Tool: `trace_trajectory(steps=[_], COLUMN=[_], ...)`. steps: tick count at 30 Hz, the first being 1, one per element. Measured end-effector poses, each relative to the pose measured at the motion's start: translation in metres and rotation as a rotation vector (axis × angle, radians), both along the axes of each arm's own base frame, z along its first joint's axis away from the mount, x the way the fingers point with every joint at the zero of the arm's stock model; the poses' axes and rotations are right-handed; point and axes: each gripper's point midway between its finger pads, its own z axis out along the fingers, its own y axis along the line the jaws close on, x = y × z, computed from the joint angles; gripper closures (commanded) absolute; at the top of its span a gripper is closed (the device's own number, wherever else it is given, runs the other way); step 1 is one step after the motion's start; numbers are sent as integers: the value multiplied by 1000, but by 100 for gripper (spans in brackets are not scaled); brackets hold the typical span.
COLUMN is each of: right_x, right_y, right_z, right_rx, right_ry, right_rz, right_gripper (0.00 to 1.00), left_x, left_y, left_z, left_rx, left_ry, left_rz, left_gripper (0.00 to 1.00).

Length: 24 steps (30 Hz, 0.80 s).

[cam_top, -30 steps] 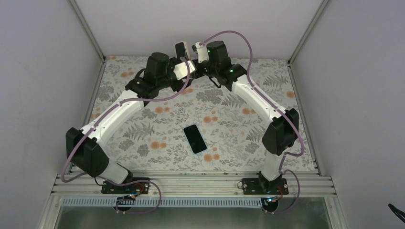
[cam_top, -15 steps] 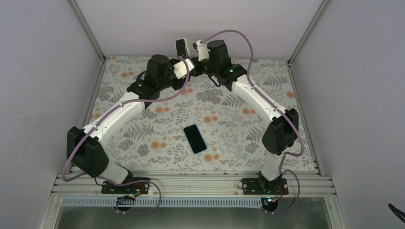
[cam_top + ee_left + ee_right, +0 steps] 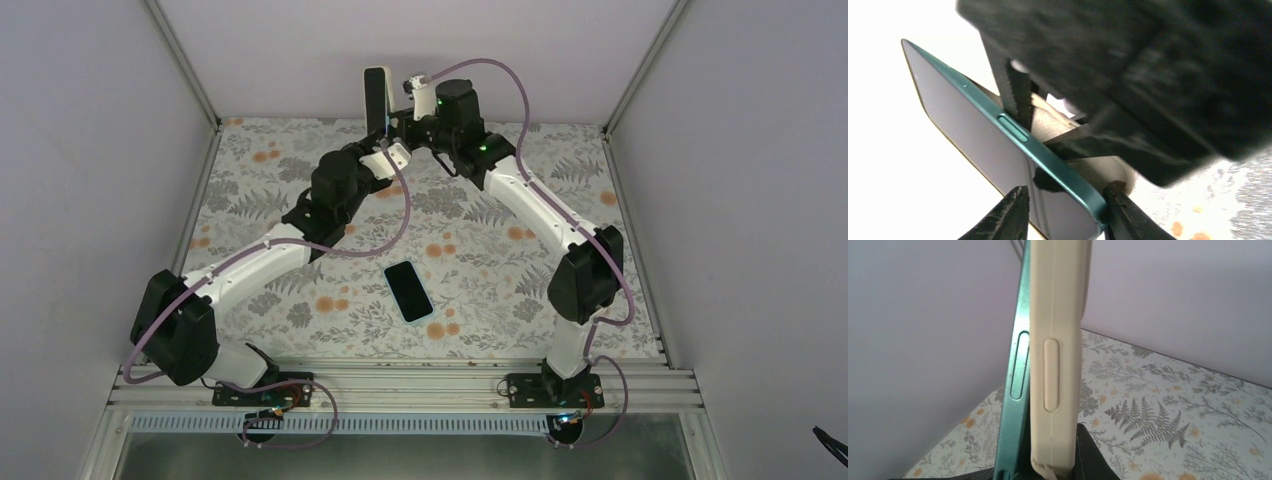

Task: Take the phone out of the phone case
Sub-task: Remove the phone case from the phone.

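A green phone point(image 3: 375, 95) with a dark screen stands upright in the air at the back of the table. In the right wrist view the phone point(image 3: 1015, 390) has come apart from its beige case point(image 3: 1058, 340) along the side. My right gripper point(image 3: 396, 116) is shut at their lower end point(image 3: 1048, 472), its finger pressed on the case. My left gripper point(image 3: 383, 140) points nearly level. In the left wrist view its fingers point(image 3: 1010, 212) stand apart on either side of the phone's lower corner point(image 3: 1068, 185), with the right finger touching the edge.
A second phone point(image 3: 408, 290) in a light blue case lies screen up on the flowered mat point(image 3: 250, 200), near the middle front. White walls point(image 3: 100, 150) and metal posts close in the table on three sides.
The phone and right gripper have risen. The left arm's elbow has swung down toward the middle, and its gripper now points nearly level at the phone's lower end.
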Motion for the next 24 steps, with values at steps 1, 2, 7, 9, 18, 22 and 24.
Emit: trace_trajectory(steps=[1,2,7,9,18,22,24], right_x=[0,-1,-5,-6,-11,-14,-14], right_y=[1,3,7,8,6,6,6], right_z=[2,4,4,1,13,24,26], right_rx=[8,14,25,27,73,94,98], right_ry=[-7,-13,-24,-27,-70,-99,-107], right_rz=[9,18,59,71,112,128,134], right_gripper=[97,97,97,97,97,97,97], left_x=[0,0,-2,-2,-7,-8,-8], left_y=[1,2,6,7,5,6,6], left_z=[1,2,2,2,15,25,27], left_rx=[10,20,100,131,261,294,306], left_ry=[-30,-59,-200,-252,-476,-560,-587], left_rz=[8,13,40,55,138,176,190], left_gripper=[66,66,70,73,76,78,79])
